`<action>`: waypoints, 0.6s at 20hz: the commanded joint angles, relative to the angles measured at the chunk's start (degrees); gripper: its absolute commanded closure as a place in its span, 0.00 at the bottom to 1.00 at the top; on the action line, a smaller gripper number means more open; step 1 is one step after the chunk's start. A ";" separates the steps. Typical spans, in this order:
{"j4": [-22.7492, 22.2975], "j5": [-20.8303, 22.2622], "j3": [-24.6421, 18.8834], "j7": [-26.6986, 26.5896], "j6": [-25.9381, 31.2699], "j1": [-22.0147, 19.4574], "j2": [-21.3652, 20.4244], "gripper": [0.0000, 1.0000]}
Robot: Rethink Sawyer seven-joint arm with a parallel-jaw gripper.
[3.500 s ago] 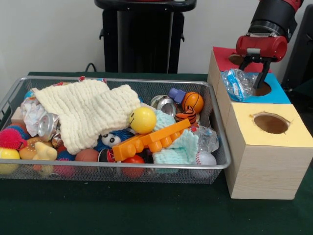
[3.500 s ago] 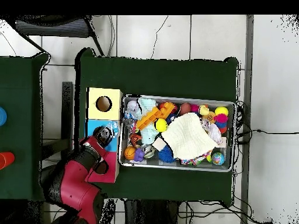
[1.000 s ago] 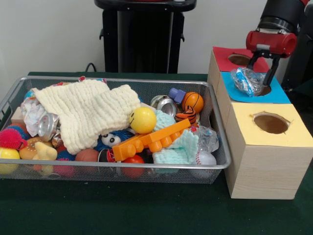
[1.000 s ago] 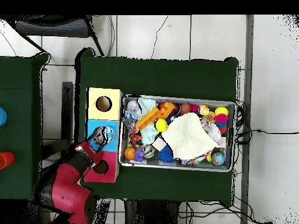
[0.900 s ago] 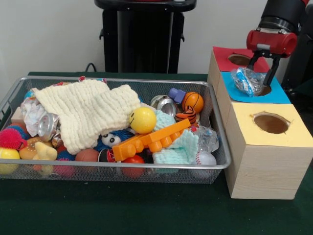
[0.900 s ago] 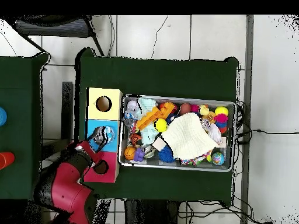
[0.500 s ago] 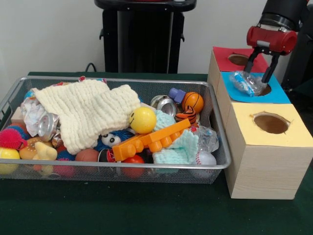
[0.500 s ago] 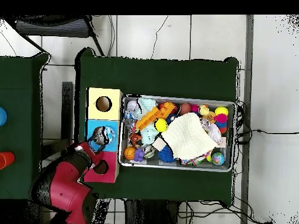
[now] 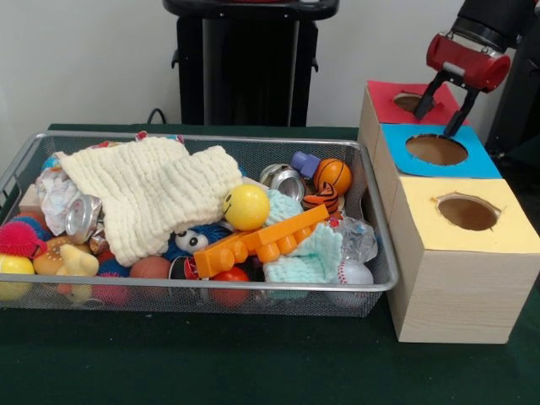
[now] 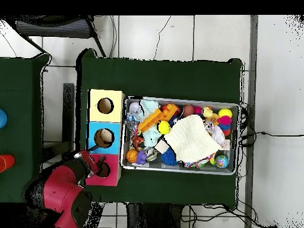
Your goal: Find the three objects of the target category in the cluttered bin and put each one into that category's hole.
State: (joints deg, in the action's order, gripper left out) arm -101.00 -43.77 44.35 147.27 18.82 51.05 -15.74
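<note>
Fingers [image 9: 423, 99] spread apart and empty, the gripper [image 9: 440, 109] hangs above the seam between the red hole [image 9: 411, 102] and blue hole [image 9: 436, 149] of the wooden box [image 9: 456, 287], which stands just beside the wire bin's [image 9: 253, 288] right end on the green tabletop [image 9: 211, 363]. Cream cloth [image 9: 148, 194] covers much of the bin's left half, over a crushed can [image 9: 82, 217]. Yellow smiley ball [image 9: 246, 207], orange brick [image 9: 261, 240], basketball [image 9: 332, 175], baseball [image 9: 353, 273] and crumpled clear plastic [image 9: 359, 240] crowd its right end.
</note>
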 commanded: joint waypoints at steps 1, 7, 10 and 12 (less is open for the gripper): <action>5.13 4.07 -2.65 8.34 8.14 -0.93 3.57 0.00; 3.41 6.62 -4.41 2.99 4.26 -3.85 0.08 0.00; -0.22 10.30 -6.30 -2.85 -0.74 -7.97 -5.04 0.00; -3.36 14.16 -8.38 -6.90 -5.36 -12.31 -9.89 0.00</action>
State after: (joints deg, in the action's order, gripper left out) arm -100.42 -37.00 44.60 147.27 19.09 46.98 -18.20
